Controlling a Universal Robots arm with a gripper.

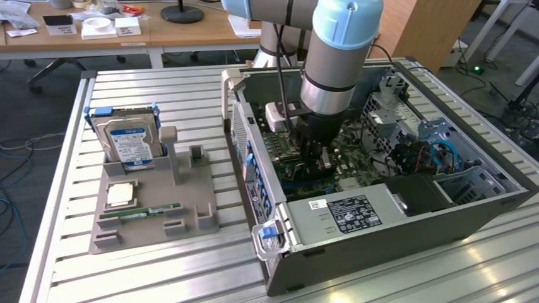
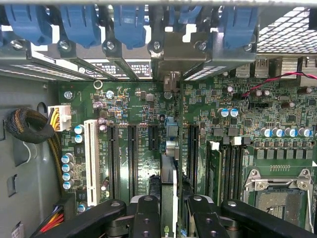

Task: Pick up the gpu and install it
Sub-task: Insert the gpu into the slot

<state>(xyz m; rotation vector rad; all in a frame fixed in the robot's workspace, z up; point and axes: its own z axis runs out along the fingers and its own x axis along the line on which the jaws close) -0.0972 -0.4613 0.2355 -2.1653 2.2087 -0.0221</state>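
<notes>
Standing on its thin edge, the gpu point(image 2: 169, 191) was held between the two black fingers point(image 2: 147, 218) of the claw point(image 2: 170, 218), which were clamped on it from both sides. In the wrist view the card showed edge-on, thin and upright, right over the green motherboard point(image 2: 133, 104) with its long dark slots point(image 2: 132, 156). I could not tell if the card was touching a slot or just above it.

In the exterior view the claw point(image 1: 310, 159) was down inside the open computer case point(image 1: 471, 208), at the end of the robot arm point(image 1: 337, 57) with its light blue joint. The case lay on its side on the silver slatted table point(image 1: 143, 278). A white label point(image 1: 354, 214) sat on the gray box inside the case, near the front.

On the exterior view's left, well apart from the case, a gray holder tray point(image 1: 148, 237) sat on the table. A silver hard drive point(image 1: 130, 144) with a blue label stood upright in it. A slim green RAM stick point(image 1: 139, 213) lay flat in the tray, and a small square chip point(image 1: 120, 194) lay just beside it.

Behind the table, wooden desks point(image 1: 168, 35) held papers and small boxes.
</notes>
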